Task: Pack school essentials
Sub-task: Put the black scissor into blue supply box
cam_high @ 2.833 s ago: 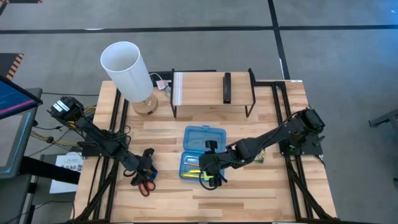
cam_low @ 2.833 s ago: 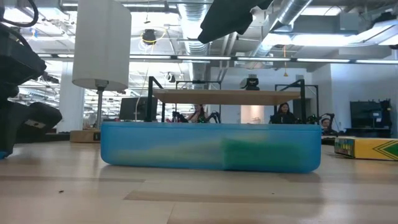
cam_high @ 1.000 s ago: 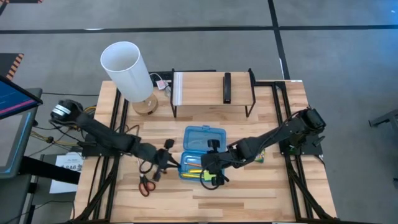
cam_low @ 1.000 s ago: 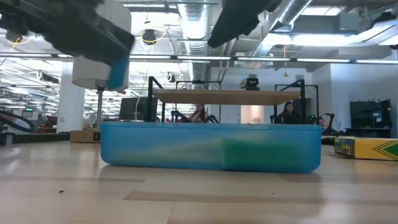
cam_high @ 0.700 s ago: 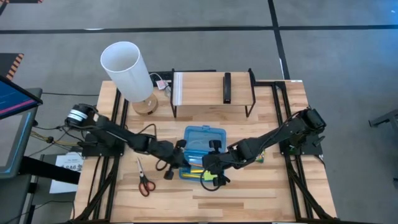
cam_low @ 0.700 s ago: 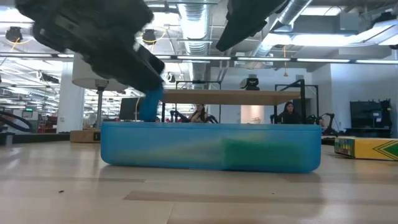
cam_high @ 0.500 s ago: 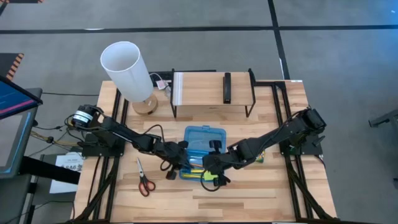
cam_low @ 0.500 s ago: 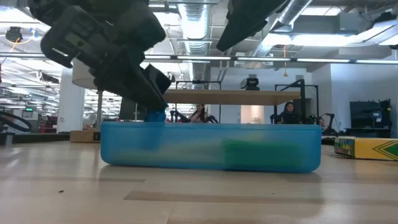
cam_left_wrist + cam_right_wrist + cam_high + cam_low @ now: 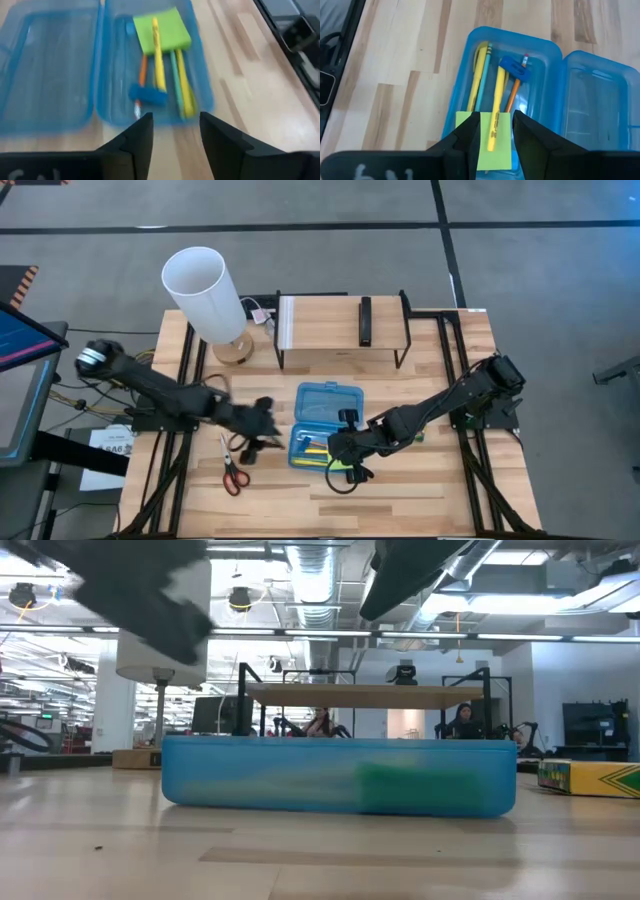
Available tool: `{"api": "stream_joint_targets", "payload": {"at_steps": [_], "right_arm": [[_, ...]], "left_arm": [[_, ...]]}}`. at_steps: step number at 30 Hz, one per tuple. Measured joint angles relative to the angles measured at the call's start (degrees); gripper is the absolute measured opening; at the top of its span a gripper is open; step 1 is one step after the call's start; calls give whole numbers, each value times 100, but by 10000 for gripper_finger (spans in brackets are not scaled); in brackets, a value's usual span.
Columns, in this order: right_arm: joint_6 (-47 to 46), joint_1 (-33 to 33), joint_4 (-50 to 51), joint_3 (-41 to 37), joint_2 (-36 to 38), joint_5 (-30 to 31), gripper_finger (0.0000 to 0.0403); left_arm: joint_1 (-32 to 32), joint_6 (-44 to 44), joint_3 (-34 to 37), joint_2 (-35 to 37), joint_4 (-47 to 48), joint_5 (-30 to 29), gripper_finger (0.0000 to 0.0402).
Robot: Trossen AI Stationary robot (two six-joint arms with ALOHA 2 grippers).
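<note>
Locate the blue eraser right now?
The blue eraser lies inside the open blue case, across the orange pencil beside the yellow pencil; in the high view that tray sits mid-table between both arms.

Grey floor (image 9: pixel 520 270), wooden table (image 9: pixel 440 490) (pale planks), ceiling ducts (image 9: pixel 310 570)

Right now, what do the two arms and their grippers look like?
Both arms are dark, slim and jointed, with black cable loops. The left arm has a silvery round cap at its base. Each gripper, left and right, ends in two flat black fingers.
</note>
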State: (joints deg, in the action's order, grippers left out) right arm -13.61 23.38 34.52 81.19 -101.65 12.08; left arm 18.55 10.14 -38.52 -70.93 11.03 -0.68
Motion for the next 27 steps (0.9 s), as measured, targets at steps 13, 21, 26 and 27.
{"api": "stream_joint_targets", "payload": {"at_steps": [13,21,26,27], "right_arm": [[133,-26,-188,2,0,1,129],[170,-70,-273,2,0,0,130],[192,-70,-289,2,0,0,128],[194,-70,-289,2,0,0,128]], "left_arm": [[2382,2336,616,855,1722,-820,92],[2900,2527,616,159,1636,-487,86],[2964,2349,614,-437,1500,-317,86],[2964,2335,588,-557,1508,-223,86]]}}
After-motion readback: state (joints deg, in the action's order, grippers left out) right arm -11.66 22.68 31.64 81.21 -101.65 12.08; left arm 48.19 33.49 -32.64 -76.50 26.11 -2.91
